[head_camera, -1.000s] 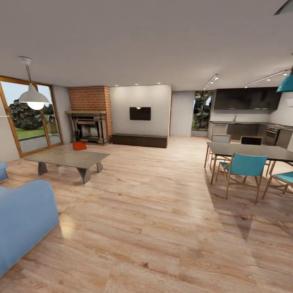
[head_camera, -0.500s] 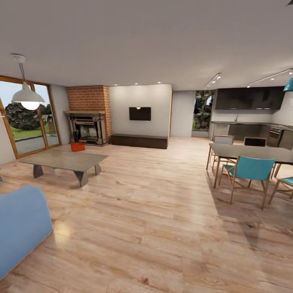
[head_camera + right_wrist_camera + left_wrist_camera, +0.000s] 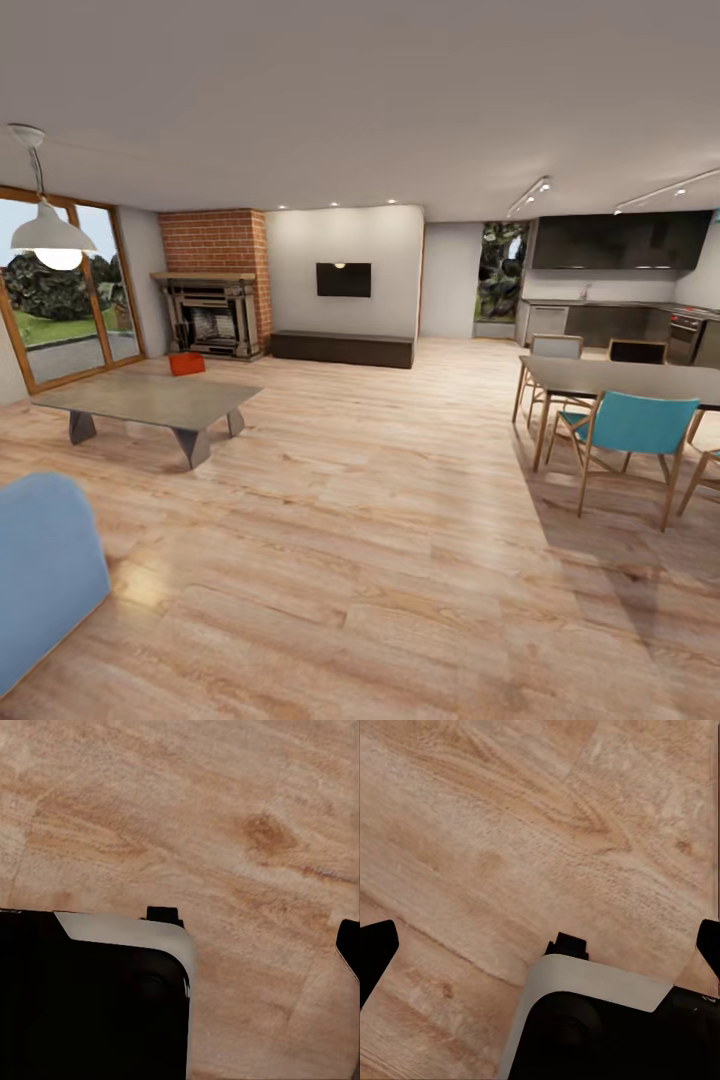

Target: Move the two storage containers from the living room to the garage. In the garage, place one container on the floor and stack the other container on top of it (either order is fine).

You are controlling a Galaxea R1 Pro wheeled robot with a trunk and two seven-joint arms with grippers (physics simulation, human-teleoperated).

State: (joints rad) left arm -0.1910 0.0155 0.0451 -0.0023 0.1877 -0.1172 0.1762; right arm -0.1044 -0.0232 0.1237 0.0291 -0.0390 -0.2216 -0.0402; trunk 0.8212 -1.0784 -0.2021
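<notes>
— Where was a storage container [image 3: 186,364]?
— Far left, on the wood floor [image 3: 380,520] beyond the low coffee table [image 3: 150,401], before the brick fireplace [image 3: 213,283].
— The hands?
— Left hand [image 3: 540,945] spread wide, empty; right hand [image 3: 347,945] unclear.

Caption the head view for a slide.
Living room: orange bin on the floor past the coffee table, before the brick fireplace.

Light wood-plank floor [image 3: 380,520] bearing one orange-red storage container [image 3: 186,364] beside the low coffee table [image 3: 150,398].

left gripper [image 3: 540,945] seemingly open, wood-plank floor [image 3: 510,817]
</notes>
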